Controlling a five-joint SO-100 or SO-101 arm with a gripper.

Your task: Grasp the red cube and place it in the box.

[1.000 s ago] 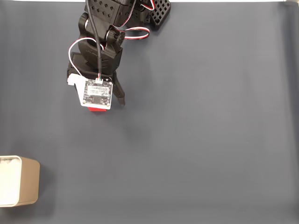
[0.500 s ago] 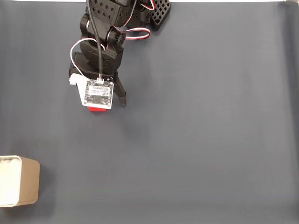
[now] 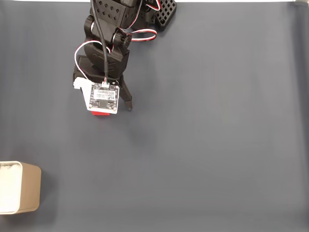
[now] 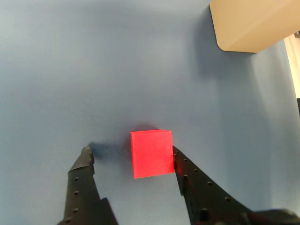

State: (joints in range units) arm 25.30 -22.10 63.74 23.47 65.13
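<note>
The cube [image 4: 151,153] sits on the tabletop [image 3: 203,145] between the two fingers of the pincer [image 4: 131,154], which is spread wide; in the wrist view the right finger [image 4: 187,176] touches or nearly touches the cube's right face, while the left finger [image 4: 84,164] stands clear of it with bare surface between; nothing is gripped. In the fixed view only a thin red strip of the cube [image 3: 100,114] shows under the white camera board [image 3: 102,98] on the arm [image 3: 104,43]; a white and red cable [image 3: 140,33] loops beside the arm. The box [image 3: 19,187] stands at the lower left edge of the fixed view, well apart from the cube, with open tabletop between them; in the wrist view the box [image 4: 253,23] shows at the upper right. The cube is matte with plain flat faces and crisp edges; the box is tan with rounded corners, thin walls and a white inside; the fingers are black plastic dotted with small holes; the tabletop is a smooth, dark blue-grey sheet.
</note>
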